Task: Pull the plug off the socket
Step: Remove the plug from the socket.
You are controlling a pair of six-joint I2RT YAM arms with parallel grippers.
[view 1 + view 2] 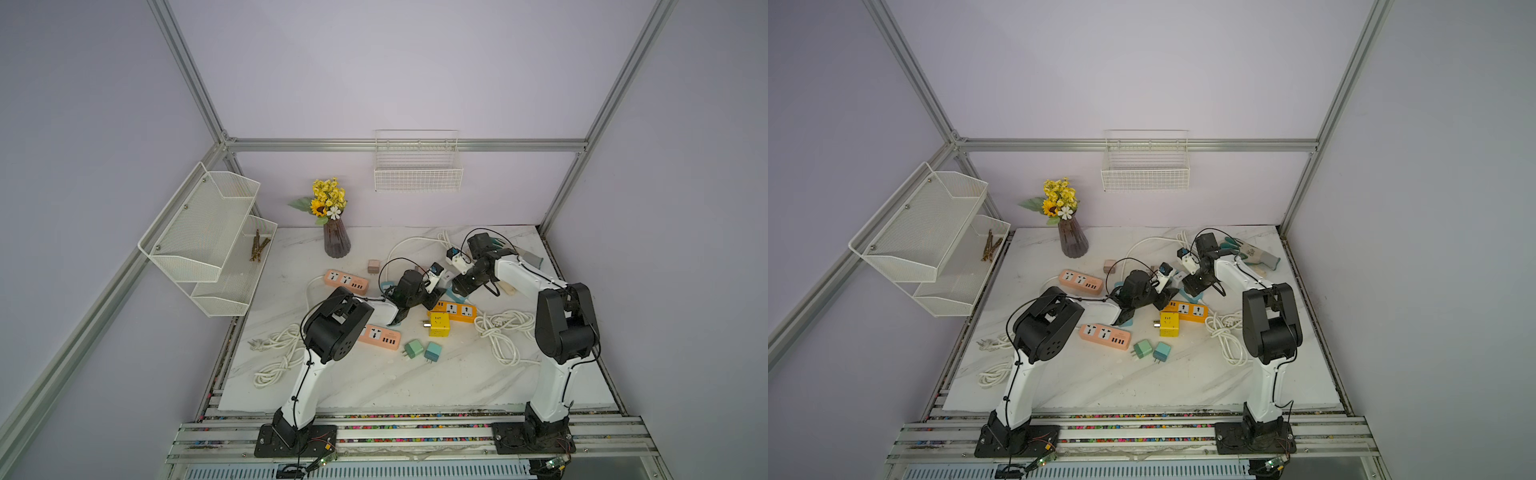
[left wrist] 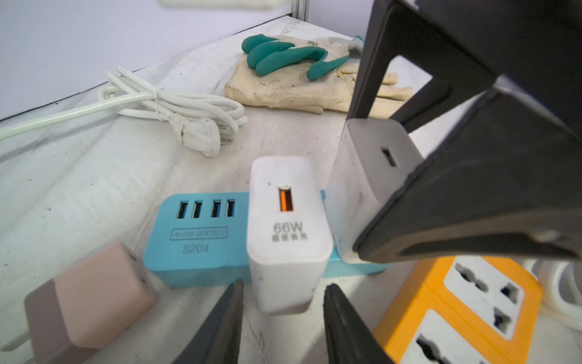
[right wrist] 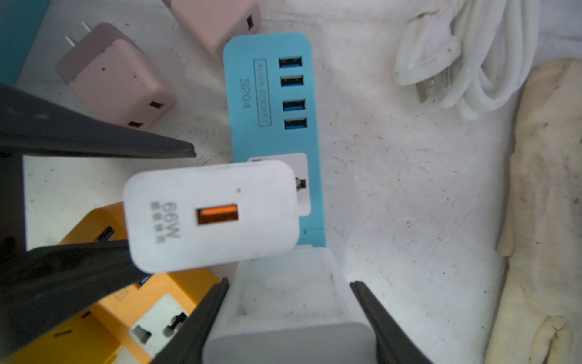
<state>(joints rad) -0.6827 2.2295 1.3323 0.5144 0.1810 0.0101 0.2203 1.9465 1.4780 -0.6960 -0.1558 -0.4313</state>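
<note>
1 plug matters here: the white 66W charger [image 2: 288, 233], standing upright out of the top face of the blue power strip [image 2: 195, 245], which lies flat on the table [image 2: 94, 176]. The strip's long axis runs from its 4 USB ports, past this charger, to a grey-capped charger [image 3: 289, 315] seated just beside it. The 66W body sits crosswise to that axis, its broad sides facing along the strip, so I judge the way out is straight up, away from the strip's face.

My left gripper [image 2: 283, 285] straddles the 66W charger across those broad sides. Its jaws are spread: 1 pad looks to touch and the other shows a sliver of gap, so I judge nothing is pinched yet. My right gripper [image 3: 289, 282] is pressed onto both flanks of the grey-capped charger, which should pin the strip down for the pull.

In both top views my left arm [image 1: 332, 324] reaches across from its base with the forearm low. My right arm [image 1: 565, 328] stretches toward the back, then bends its wrist down and inward. The 2 tools meet nearly nose to nose beside the orange strip [image 2: 441, 299].
</note>
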